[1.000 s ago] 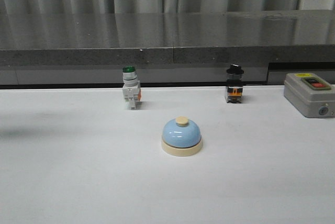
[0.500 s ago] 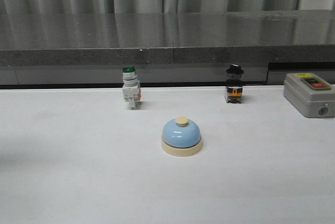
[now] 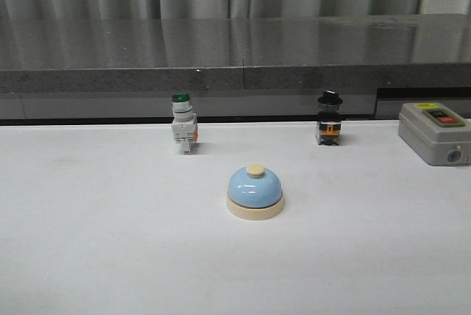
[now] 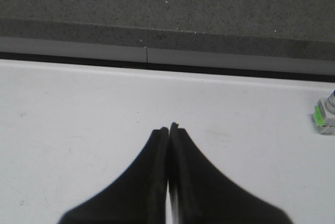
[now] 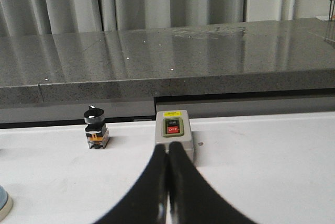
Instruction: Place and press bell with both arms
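The light-blue bell (image 3: pixel 255 190) with cream base and cream button stands upright near the middle of the white table in the front view. Its edge shows at the border of the right wrist view (image 5: pixel 2 203). Neither arm appears in the front view. My left gripper (image 4: pixel 169 128) is shut and empty over bare table, the bell out of its view. My right gripper (image 5: pixel 167 148) is shut and empty, its tips in front of the grey switch box (image 5: pixel 174 131).
A green-capped white push-button switch (image 3: pixel 183 125) stands behind the bell to the left; its edge shows in the left wrist view (image 4: pixel 325 116). A black-knobbed switch (image 3: pixel 329 120) stands at the back right. The grey ON/OFF box (image 3: pixel 433 132) sits far right. A dark stone ledge (image 3: pixel 235 50) runs behind the table.
A faint shadow at the table's left edge has faded away. The bell and switches have not moved.
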You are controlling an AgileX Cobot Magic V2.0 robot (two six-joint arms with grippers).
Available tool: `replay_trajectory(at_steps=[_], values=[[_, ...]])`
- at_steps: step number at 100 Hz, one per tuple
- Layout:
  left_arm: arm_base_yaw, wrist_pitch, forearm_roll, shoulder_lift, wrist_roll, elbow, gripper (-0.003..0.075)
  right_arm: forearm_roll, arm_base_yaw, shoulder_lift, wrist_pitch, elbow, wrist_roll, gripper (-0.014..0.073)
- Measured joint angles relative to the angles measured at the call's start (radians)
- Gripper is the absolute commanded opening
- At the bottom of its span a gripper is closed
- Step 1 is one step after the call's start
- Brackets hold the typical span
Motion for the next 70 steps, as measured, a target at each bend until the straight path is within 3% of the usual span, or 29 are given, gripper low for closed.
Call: replay_trajectory(at_steps=[25, 70], values=[[0.0, -0.069, 0.011, -0.236, 0.0, 0.138, -0.002, 0.0, 0.0, 0.0, 0.0, 0.0, 0.0, -0.0069], [0.0, -0.075, -0.037, -0.577, 0.0, 0.295, -0.002, 0.0, 0.0, 0.0, 0.0, 0.0, 0.0, -0.0069]])
